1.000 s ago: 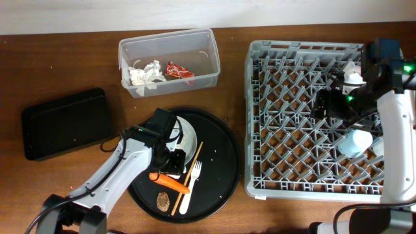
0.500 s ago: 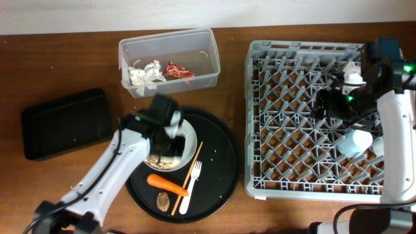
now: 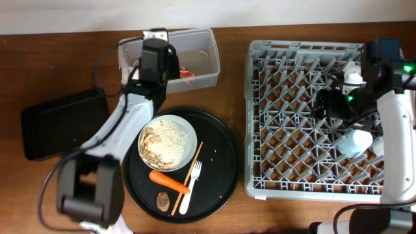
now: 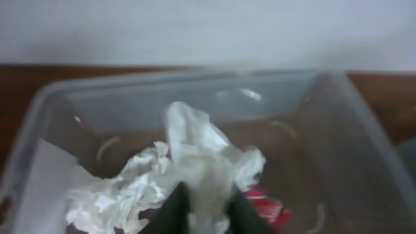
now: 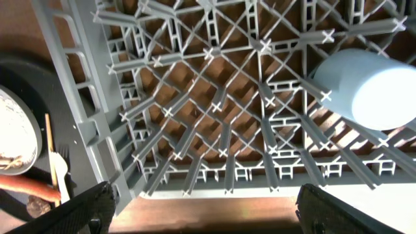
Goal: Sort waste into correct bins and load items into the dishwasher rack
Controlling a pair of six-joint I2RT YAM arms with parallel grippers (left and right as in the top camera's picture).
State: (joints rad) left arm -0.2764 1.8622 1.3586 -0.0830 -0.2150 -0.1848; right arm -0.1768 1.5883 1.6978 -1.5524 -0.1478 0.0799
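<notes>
Since the earlier frame, the left arm had swung from the round black tray (image 3: 224, 162) up to the clear tub (image 3: 203, 57), uncovering the plate (image 3: 168, 143). The right arm had not shifted.

1. Far left: the shallow black tray (image 3: 65, 123) lay on the table, apart from both arms.
2. Clear tub: the left gripper (image 3: 156, 64) hung over its left half. In the wrist view, which was blurred, the jaws stood nearly together and appeared to pinch a crumpled napkin (image 4: 201, 149) just above the napkin pile (image 4: 110, 195) and beside the red wrapper (image 4: 263, 205).
3. Handling: the napkin was judged light, soft and easily crushed. A pinch on any raised fold should hold it, but paper may cling to the pads on release.
4. Round black tray: the plate carried beige mushy food (image 3: 170, 138). Below it lay the carrot (image 3: 169, 182), the brown lump (image 3: 163, 199), the chopsticks (image 3: 188, 170) and the fork (image 3: 190, 188). The carrot was judged stiff, best taken across its middle.
5. Dishwasher rack (image 3: 292, 117): a pale blue cup (image 5: 370, 88) sat among the pegs at the right.
6. Right gripper (image 5: 207, 195): it hovered over the rack, jaws spread wide with nothing between them.
</notes>
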